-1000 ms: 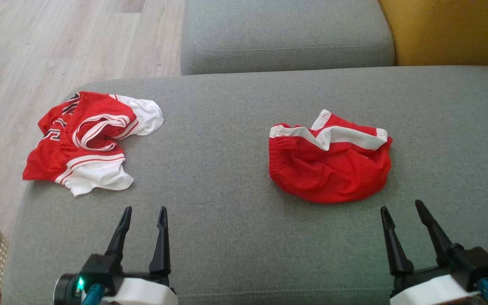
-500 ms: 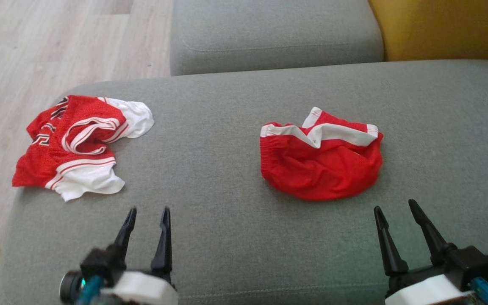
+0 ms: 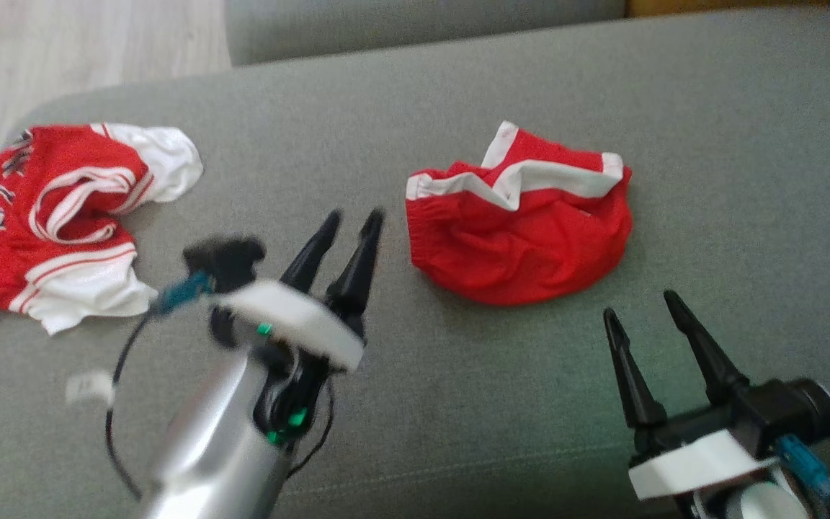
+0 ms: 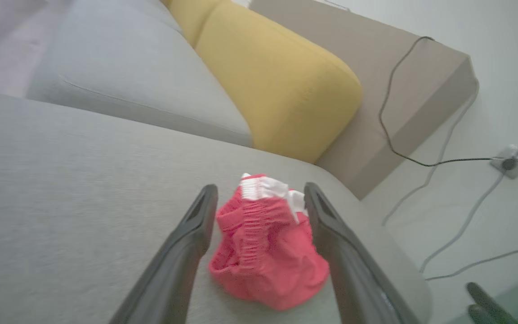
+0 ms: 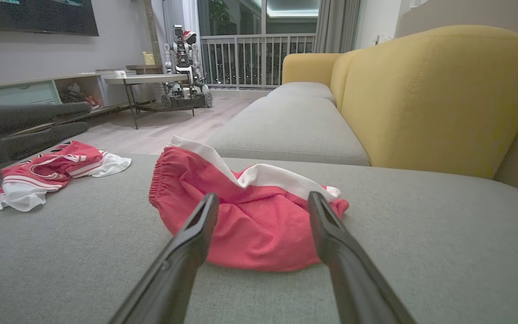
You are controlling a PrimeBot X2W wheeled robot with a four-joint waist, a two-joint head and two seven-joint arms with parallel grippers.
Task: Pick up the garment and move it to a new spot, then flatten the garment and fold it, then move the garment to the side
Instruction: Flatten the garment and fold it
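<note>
Item under handling: the shorts (image 3: pixel 519 220), red with white trim (image 3: pixel 552 176), lying in a crumpled heap on the grey sofa cushion (image 3: pixel 746 180), right of centre. A second red-and-white jersey (image 3: pixel 55 216) lies well apart at the cushion's left end.

Left gripper (image 3: pixel 354 214): raised above the cushion, tips aimed at the left edge of the shorts and near it, not touching. Fingers parted to a moderate gap, nothing between them.

Right gripper (image 3: pixel 638 304): low on the near side of the shorts, short of the cloth. Fingers spread, empty.

Handling assessment: thin mesh-like fabric, judged light, limp and without any stiffness. It will sag and drape from whatever point is pinched, and a single-layer pinch may slip. No fragility concern.

Recommended hold: the gathered elastic waistband (image 3: pixel 418 234) at the left edge, which is the thickest and firmest part. A second hold on the white trim along the far edge would let the cloth be spread between both arms.
</note>
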